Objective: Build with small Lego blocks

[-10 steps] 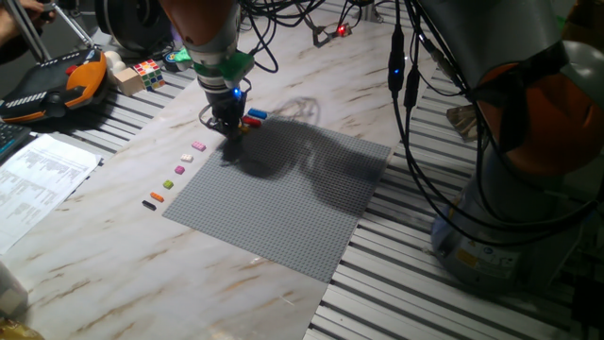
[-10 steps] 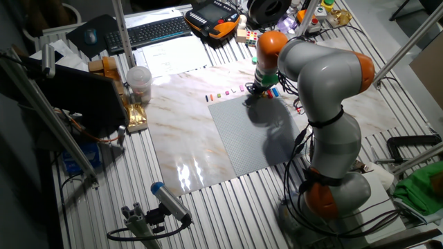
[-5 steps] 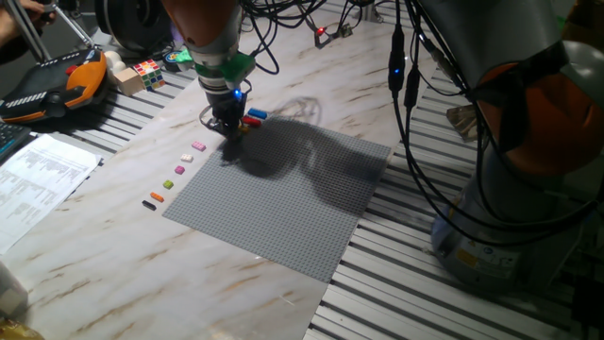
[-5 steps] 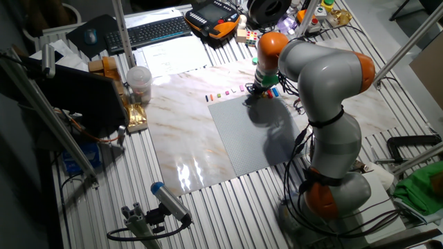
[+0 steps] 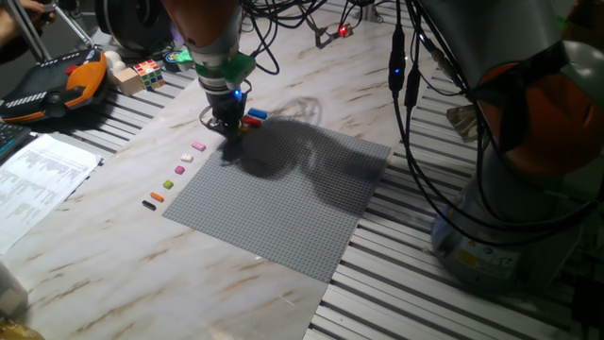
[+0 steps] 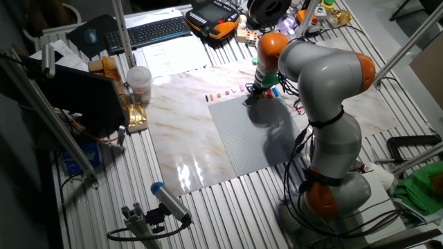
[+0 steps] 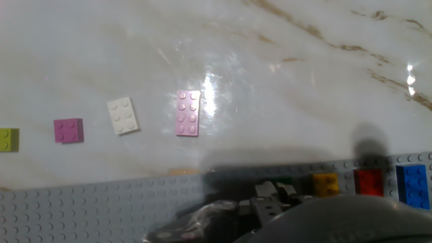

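grey studded baseplate (image 5: 283, 194) flat on the marbled bench (image 5: 113, 246), corner pointing toward the end effector (image 5: 229, 125). end effector lowered at the plate's 11 o'clock corner in one fixed view, tips down among a cluster of bricks; cannot tell whether open or closed, fingers hidden by the wrist body in every view. in the hand view only dark, blurred finger parts (image 7: 266, 202) visible at 6 o'clock, over the plate's edge.

hand view, on the plate's far rim, from 6 toward 3 o'clock: a sliver of green brick (image 7: 282, 181) mostly hidden behind the finger parts, then yellow-orange brick (image 7: 325, 183), red brick (image 7: 368, 182), blue brick (image 7: 412, 185), side by side with small gaps. off the plate on bare bench, running toward 9 o'clock: pink brick (image 7: 187, 113) long and upright in frame, white brick (image 7: 123, 115) slightly tilted, magenta brick (image 7: 69, 130), yellow-green brick (image 7: 8, 140) cut by the frame edge, each apart from its neighbour.

one fixed view, same loose row along the plate's edge toward 8 o'clock, ending with orange brick (image 5: 157, 197) and black brick (image 5: 149, 204) lying close together. blue and red pieces just at 3 o'clock of the end effector. rubik's cube (image 5: 146, 70) well apart at 10 o'clock, beside an orange-trimmed pendant (image 5: 57, 85); printed paper sheet (image 5: 38, 179) at 9 o'clock.
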### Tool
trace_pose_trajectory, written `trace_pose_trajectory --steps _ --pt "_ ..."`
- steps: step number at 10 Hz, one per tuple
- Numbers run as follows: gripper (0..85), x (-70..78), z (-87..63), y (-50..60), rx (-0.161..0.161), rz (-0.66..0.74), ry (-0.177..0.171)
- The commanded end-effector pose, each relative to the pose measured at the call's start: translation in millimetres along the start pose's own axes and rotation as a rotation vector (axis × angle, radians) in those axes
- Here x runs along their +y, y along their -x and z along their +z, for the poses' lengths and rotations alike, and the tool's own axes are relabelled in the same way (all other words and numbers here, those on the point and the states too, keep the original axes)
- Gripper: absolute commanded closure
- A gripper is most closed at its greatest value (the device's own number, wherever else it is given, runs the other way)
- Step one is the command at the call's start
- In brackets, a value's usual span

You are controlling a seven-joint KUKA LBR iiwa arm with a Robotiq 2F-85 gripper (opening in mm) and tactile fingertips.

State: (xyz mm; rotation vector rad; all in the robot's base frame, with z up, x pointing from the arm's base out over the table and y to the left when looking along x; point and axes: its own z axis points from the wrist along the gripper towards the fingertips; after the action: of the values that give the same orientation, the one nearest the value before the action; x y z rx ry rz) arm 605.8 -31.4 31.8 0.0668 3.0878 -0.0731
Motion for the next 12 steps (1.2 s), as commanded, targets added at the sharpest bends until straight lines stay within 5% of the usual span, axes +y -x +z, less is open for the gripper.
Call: trace_pose_trajectory --steps 1,8,12 --pt "84.3 -1.3 -5.6 1.6 0.001 0.001 -0.002" --pt "84.3 -7.4 -20.7 3.2 0.004 0.002 -0.021" --pt "84.3 -14.3 -43.5 0.6 -0.012 0.021 -0.018"
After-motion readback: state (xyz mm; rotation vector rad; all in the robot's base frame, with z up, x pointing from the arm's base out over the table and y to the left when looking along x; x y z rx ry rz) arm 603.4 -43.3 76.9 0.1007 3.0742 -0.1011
